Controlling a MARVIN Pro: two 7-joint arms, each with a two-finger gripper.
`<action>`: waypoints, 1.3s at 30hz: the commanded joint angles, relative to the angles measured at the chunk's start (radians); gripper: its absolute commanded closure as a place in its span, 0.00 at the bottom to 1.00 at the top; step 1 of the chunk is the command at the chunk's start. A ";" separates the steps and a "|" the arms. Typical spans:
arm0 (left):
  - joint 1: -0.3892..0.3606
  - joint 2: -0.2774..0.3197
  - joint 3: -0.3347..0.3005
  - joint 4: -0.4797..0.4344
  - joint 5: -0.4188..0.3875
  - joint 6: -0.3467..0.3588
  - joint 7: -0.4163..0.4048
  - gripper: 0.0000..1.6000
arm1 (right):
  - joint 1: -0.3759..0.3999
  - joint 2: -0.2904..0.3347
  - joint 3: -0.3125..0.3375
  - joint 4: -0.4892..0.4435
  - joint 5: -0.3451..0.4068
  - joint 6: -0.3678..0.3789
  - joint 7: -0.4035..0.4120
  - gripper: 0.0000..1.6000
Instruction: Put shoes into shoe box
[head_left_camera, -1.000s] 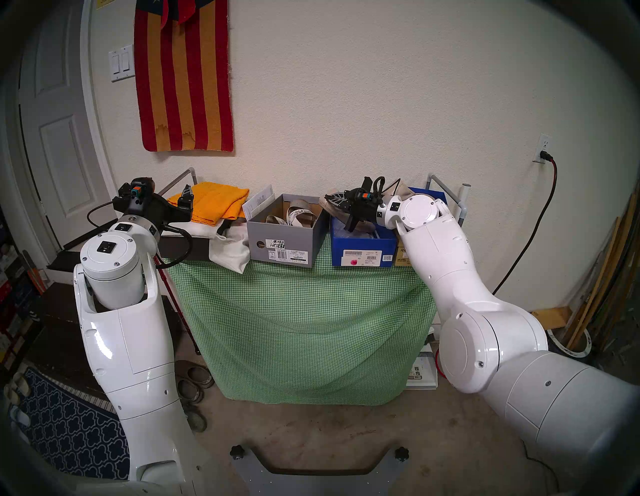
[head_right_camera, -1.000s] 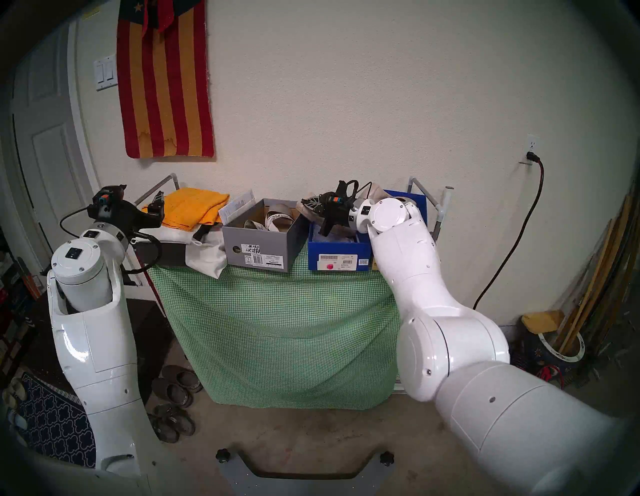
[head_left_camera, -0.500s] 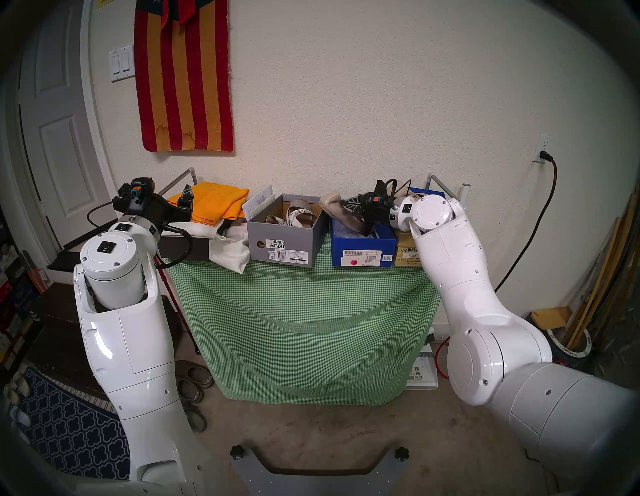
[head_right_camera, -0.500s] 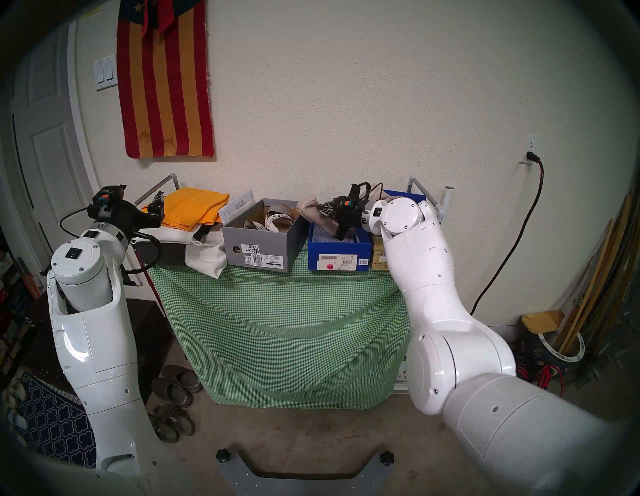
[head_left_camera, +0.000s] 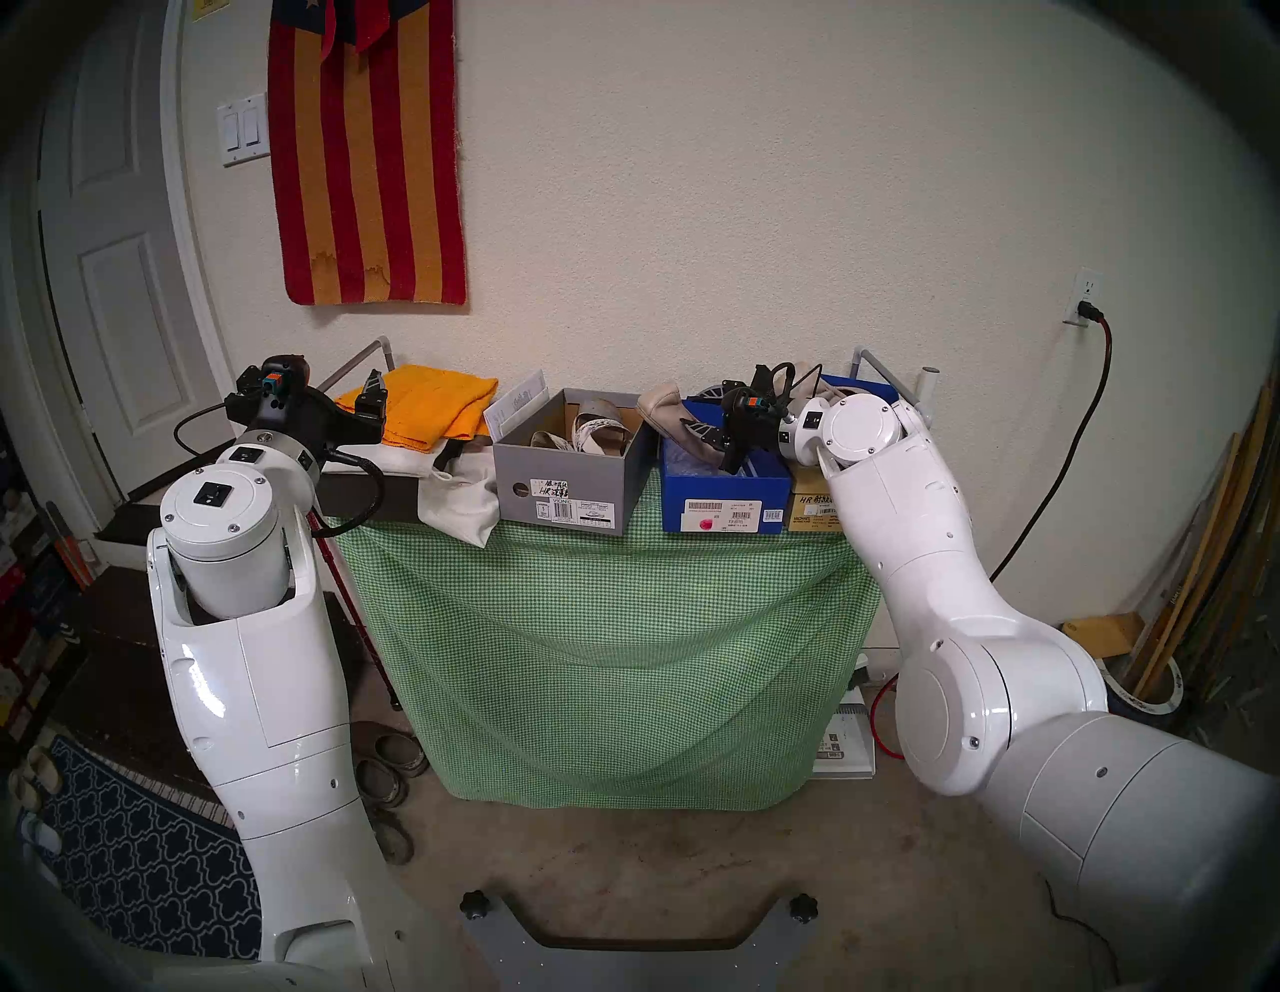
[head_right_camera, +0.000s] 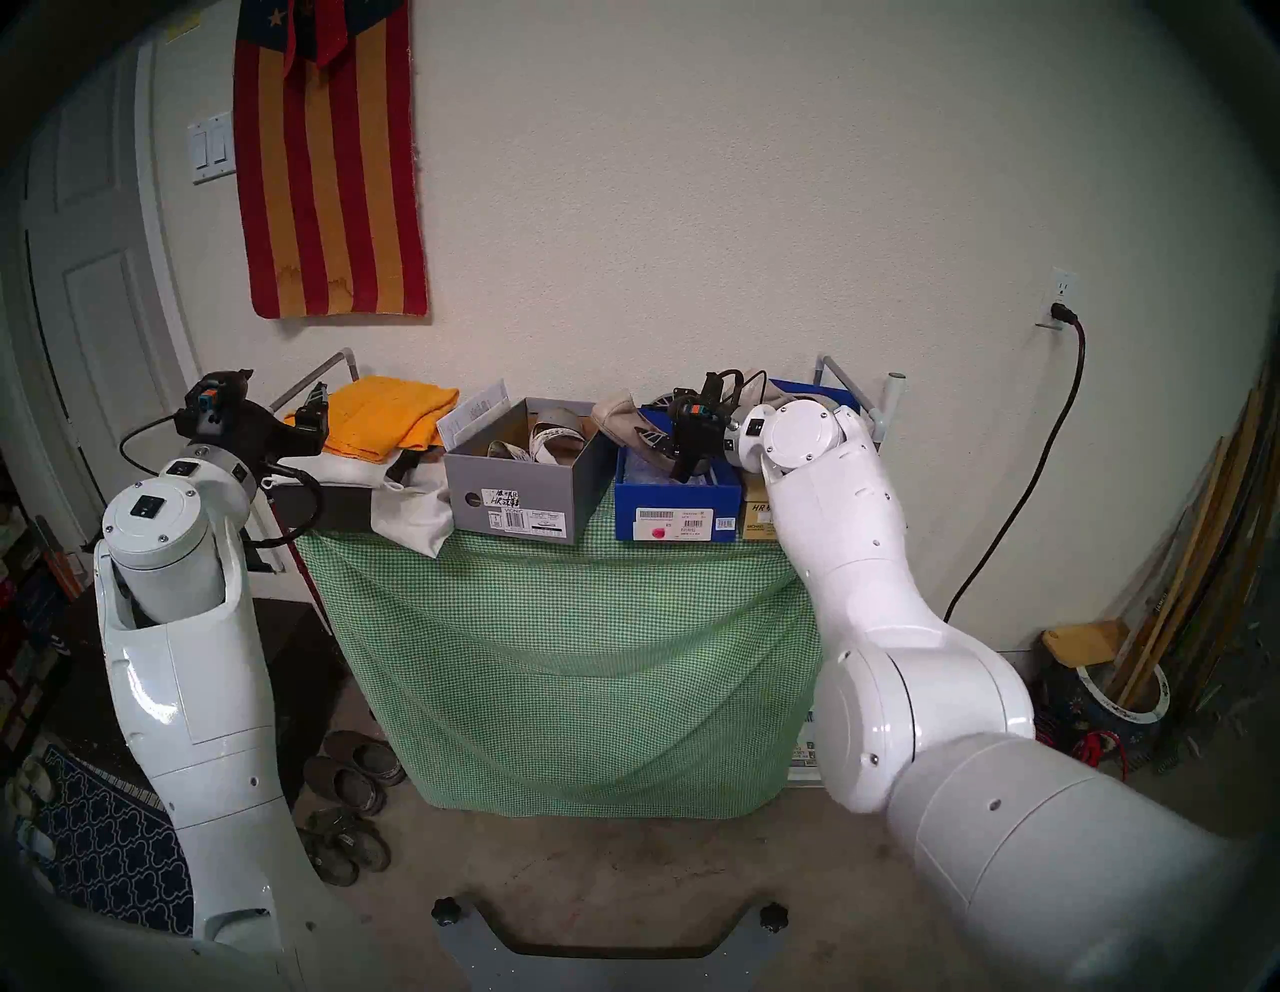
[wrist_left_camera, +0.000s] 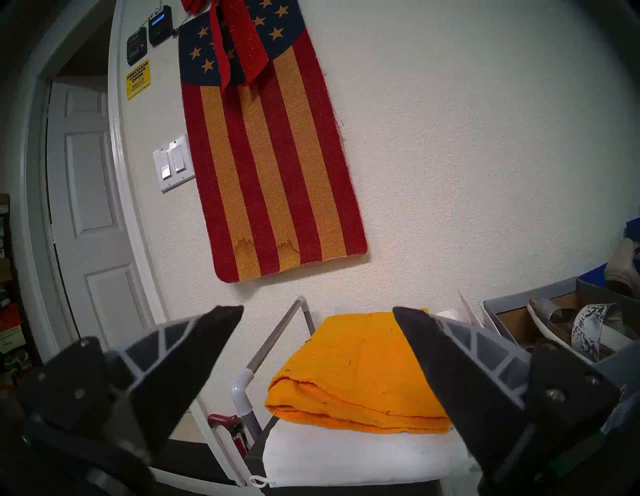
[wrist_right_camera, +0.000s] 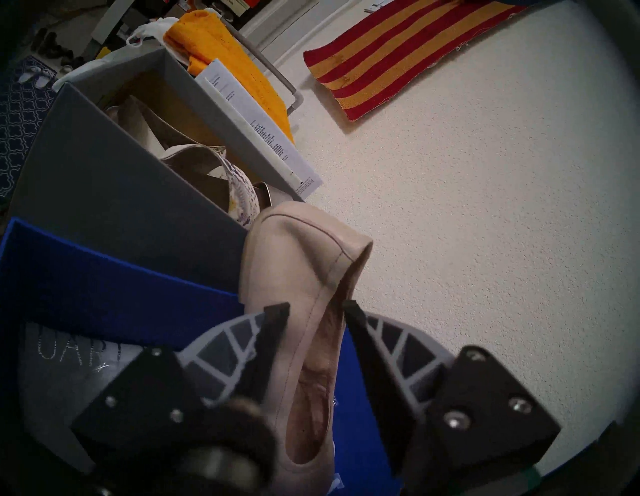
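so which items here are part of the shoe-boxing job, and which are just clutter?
Job:
- beige flat, between the right gripper fingers, over the blue box
- sandals in the grey box

Clutter:
- orange towel
- white bag
- clogs on the floor
- wall flag

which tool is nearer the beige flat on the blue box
Right. The right tool straddles the beige flat; the left tool hovers by the orange cloth.

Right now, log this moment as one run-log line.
right gripper: jaws apart around beige flat | flat: over blue box, heel past rim | left gripper: open, empty | sandals: in grey box
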 joint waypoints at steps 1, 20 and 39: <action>0.000 0.000 -0.001 -0.008 0.000 -0.001 0.000 0.00 | 0.100 -0.006 -0.018 0.097 -0.003 -0.040 0.006 0.39; -0.002 -0.004 -0.004 -0.008 0.005 -0.003 -0.004 0.00 | 0.246 0.018 -0.035 0.317 -0.022 -0.192 -0.013 1.00; -0.004 -0.009 -0.006 -0.008 0.010 -0.005 -0.009 0.00 | 0.090 0.089 0.036 0.041 0.058 -0.346 0.070 1.00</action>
